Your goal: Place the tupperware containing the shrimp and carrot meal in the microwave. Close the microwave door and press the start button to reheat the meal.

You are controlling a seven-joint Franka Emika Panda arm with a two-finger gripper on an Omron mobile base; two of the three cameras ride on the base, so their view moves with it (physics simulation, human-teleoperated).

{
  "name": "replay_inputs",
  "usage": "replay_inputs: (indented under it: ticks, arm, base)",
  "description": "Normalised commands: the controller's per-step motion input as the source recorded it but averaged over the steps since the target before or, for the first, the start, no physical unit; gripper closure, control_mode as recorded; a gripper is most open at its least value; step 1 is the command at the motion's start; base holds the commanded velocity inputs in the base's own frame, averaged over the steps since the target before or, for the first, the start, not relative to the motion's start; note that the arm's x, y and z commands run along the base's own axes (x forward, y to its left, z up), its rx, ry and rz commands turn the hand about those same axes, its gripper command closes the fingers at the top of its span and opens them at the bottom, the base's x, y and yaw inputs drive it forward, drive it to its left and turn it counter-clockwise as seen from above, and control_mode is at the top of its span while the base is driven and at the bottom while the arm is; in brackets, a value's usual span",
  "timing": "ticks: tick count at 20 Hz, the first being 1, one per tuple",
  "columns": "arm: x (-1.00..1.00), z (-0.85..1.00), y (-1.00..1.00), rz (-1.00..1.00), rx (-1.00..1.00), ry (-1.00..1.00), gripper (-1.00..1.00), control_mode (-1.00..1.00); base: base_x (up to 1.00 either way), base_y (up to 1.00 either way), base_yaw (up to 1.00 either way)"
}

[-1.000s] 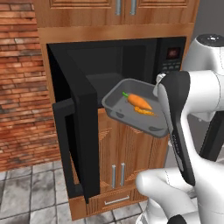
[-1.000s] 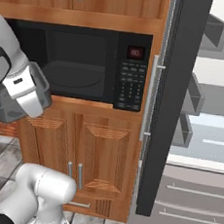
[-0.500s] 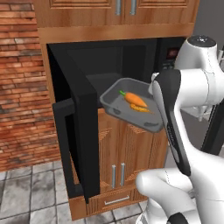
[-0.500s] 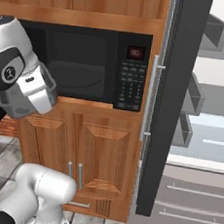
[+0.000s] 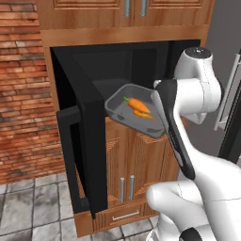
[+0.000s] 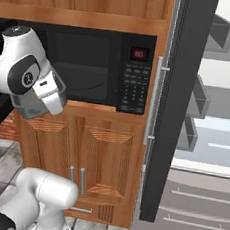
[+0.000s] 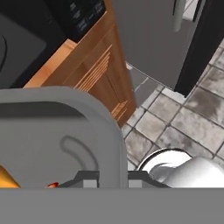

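1 tupperware [image 5: 136, 115], 1 microwave [image 5: 117, 61].

The tupperware [image 5: 136, 113] looks like smooth grey translucent plastic with a matt sheen. The microwave [image 6: 92, 67] is glossy black, its door [image 5: 89, 155] dark and smooth. Below it, the cabinet doors [image 6: 82, 156] are grained, varnished wood with brushed metal handles [image 6: 76, 178]. At left, the wall [image 5: 23, 94] is rough red brick.
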Motion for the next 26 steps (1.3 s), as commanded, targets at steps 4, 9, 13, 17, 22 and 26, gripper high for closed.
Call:
replay_inputs:
  ticks: [4,9,13,17,22,26]
  arm:
    - [0.33,-0.14,0.02,0.0,0.0,-0.23,1.0,-1.0]
    - [0.55,-0.05,0.13,0.0,0.0,-0.15,1.0,-1.0]
    - [0.64,0.0,0.14,0.0,0.0,-0.03,1.0,-1.0]
    - [0.63,-0.02,0.13,0.0,0.0,0.0,1.0,-1.0]
    - [0.63,-0.06,0.06,0.0,0.0,-0.02,1.0,-1.0]
    - [0.66,-0.12,0.07,0.0,0.0,-0.02,1.0,-1.0]
  base:
    - [0.0,0.0,0.0]
    - [0.0,0.0,0.0]
    - [0.0,0.0,0.0]
    - [0.0,0.0,0.0]
    - [0.0,0.0,0.0]
    - [0.0,0.0,0.0]
